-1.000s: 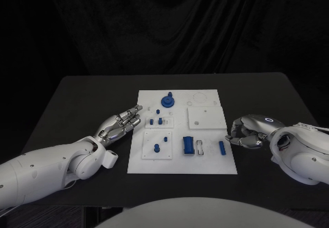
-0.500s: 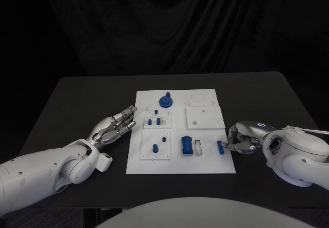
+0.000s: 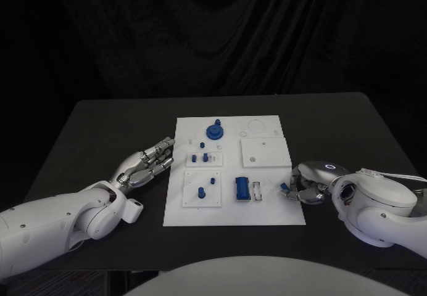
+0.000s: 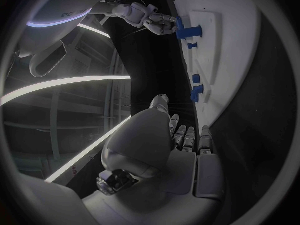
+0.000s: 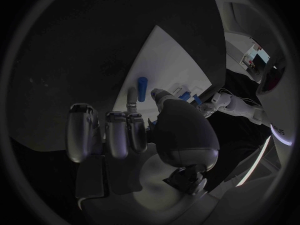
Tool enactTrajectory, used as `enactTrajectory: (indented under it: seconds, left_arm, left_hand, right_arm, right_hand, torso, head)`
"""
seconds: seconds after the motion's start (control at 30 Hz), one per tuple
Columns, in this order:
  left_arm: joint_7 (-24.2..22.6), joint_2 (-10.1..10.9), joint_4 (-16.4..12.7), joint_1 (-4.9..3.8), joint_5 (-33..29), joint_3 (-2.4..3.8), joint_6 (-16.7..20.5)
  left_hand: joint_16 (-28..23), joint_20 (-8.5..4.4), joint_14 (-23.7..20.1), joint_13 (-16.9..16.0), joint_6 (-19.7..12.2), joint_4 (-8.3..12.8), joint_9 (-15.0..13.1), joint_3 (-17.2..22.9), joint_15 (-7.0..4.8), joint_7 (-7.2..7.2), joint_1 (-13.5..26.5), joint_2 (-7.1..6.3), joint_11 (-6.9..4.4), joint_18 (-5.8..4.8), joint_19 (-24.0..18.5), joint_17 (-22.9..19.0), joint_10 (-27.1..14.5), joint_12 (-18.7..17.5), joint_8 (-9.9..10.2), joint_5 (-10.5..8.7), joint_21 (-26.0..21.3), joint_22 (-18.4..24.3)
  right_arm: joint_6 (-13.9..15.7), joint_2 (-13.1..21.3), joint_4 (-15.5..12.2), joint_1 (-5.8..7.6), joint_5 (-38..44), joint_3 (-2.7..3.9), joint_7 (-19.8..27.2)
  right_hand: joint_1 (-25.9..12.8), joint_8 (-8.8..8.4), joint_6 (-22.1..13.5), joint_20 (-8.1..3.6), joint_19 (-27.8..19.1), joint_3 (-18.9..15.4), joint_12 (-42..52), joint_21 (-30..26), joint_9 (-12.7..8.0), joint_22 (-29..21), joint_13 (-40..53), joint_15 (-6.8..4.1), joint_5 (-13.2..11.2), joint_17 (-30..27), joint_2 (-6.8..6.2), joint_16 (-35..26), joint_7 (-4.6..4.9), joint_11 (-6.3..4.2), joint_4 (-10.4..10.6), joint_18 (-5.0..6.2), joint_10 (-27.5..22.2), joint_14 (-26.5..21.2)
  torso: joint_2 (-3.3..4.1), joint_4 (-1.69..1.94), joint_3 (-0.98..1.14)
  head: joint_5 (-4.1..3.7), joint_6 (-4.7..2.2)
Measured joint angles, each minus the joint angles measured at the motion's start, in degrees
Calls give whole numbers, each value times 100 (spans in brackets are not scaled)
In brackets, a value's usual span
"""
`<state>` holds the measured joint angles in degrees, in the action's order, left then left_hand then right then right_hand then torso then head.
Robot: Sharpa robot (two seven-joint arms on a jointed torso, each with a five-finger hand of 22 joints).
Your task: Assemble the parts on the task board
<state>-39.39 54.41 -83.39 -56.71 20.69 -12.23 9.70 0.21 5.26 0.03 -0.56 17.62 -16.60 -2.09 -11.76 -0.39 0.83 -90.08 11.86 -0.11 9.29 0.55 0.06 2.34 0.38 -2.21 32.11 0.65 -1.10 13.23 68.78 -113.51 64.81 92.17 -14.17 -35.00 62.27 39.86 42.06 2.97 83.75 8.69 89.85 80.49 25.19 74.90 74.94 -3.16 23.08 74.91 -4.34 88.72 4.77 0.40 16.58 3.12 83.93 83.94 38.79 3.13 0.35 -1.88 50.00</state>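
While the silver many-fingered right hand (image 3: 308, 182) sits at the right edge of the flat white plastic task board (image 3: 267, 211), its fingers curl toward the small blue bar-shaped part (image 3: 286, 187) lying near that edge; whether they grip it or only touch it, I cannot tell. The silver left hand (image 3: 151, 160) hovers above the black table (image 3: 98, 129) just left of the board, fingers straight and apart, holding nothing. Step in hand, as I judge it: picking up the bar. Next move calls for a firm pinch, a lift, then carrying it to the pale slot (image 3: 258, 190) beside the blue rectangular block (image 3: 242, 188).
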Motion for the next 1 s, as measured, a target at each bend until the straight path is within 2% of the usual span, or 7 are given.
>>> enactTrajectory:
  seconds: [0.13, 0.37, 0.4, 0.5, 0.63, 0.8, 1.0]
  left_arm:
    - [1, -36, 36, 0, 7, 0, -23]
    - [2, -78, 87, 0, 14, 0, -100]
    - [2, -81, 90, 0, 14, 0, -109]
    - [3, -85, 106, 0, 16, 1, -148]
    - [3, -96, 123, 0, 17, 1, -196]
    - [4, -108, 136, 0, 19, 0, -245]
    - [5, -119, 156, 0, 20, 0, -286]
  left_hand:
    - [0, 40, -9, 0, -21, 0, 0, 0, 32, 21, 0, 0, 28, 1, 0, 0, -14, 0, 0, -1, 0, 0]
    - [0, 92, 0, 1, -63, 0, 7, 0, 81, 20, 0, 0, 64, 1, 11, 2, -18, 0, 0, -1, 0, 0]
    - [0, 92, 0, 1, -80, 0, 7, 0, 81, 36, 0, 0, 64, 1, 11, 2, -18, 0, 0, -1, 0, 0]
    - [0, 142, 1, 1, -84, 0, 7, 0, 142, 40, 0, 0, 106, 0, 20, 2, -19, 0, 0, -1, 0, 0]
    - [0, 182, -1, 6, -103, 0, 7, 0, 164, 60, -23, 23, 126, 0, 21, 3, -39, 0, 0, -1, 0, -8]
    - [0, 182, -1, 6, -103, 0, 7, 1, 164, 60, -23, 23, 126, 0, 21, 3, -39, 0, 0, -1, 0, -7]
    - [0, 186, -1, 6, -125, 2, 7, 2, 163, 81, -23, 23, 126, 0, 17, 4, -39, 0, 0, -1, 0, -7]
  right_arm:
    - [1, -84, 55, -3, 68, 8, -20]
    - [-18, -283, 199, -9, 164, 37, -30]
    - [-24, -306, 220, -15, 173, 39, -31]
    - [-57, -366, 271, -45, 209, 47, -43]
    - [-121, -415, 287, -70, 241, 50, -54]
    - [-196, -456, 287, -73, 263, 63, -52]
    - [-254, -482, 292, -73, 273, 77, -46]
  right_hand:
    - [-22, -2, 7, 0, 0, 0, 0, 0, 41, 0, 0, 0, -44, 0, 22, -43, -4, 0, 0, 0, 0, 0]
    - [243, -23, 42, 0, 0, 121, 0, -63, 305, 0, -1, 0, 654, 0, 19, -73, 1, 0, -121, 0, 0, 0]
    - [281, -25, 42, 0, 0, 136, 0, -63, 524, 0, -1, 0, 734, 0, 12, -73, 1, 0, -136, 0, 0, 0]
    - [398, -151, 44, 0, 0, 193, 0, -84, 1673, 0, -1, 0, 972, 0, -3, -73, 0, 0, -211, 1, 0, 0]
    - [644, -180, 104, -21, 21, 390, 0, -84, 2478, 0, -1, -40, 1674, 0, -56, -111, -59, 0, -421, 0, 0, 3]
    - [780, -215, 175, -21, 21, 578, 0, -84, 2549, 0, -2, -42, 2087, 0, -84, -111, -48, -21, -657, 1, 21, 1]
    - [895, -290, 197, -21, 21, 594, 0, -113, 2584, 0, -2, -41, 2196, 0, -76, -111, -25, -21, -688, 0, 21, 1]
  torso:
    - [-1, 2, 3]
    - [-2, -1, 3]
    - [-2, 0, 3]
    - [-2, 2, 2]
    - [-2, 2, 1]
    - [-1, 2, -1]
    - [1, 5, -1]
  head:
    - [10, 0]
    - [28, 0]
    - [29, 0]
    - [41, 0]
    - [63, 0]
    - [71, 0]
    - [68, 0]
